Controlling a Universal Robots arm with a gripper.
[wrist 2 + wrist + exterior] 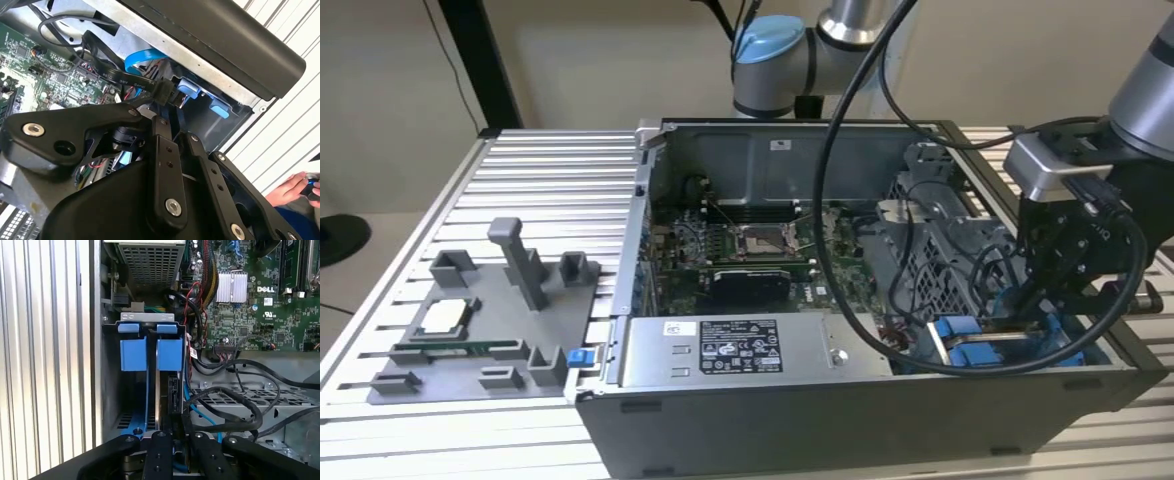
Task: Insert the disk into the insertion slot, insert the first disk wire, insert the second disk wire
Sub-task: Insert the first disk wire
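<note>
First wrist view: the disk point(170, 354) sits in the insertion slot point(114, 385), and the gripper point(176, 426) pinches the disk wire point(173, 390) by its plug. We judge the plug needs squaring to the disk's port, then a straight, gentle push. Second wrist view: the fingers point(162, 150) are pressed onto that plug. Exterior view: the arm point(1147, 90) reaches steeply down at the case's point(854, 400) four o'clock corner.
</note>
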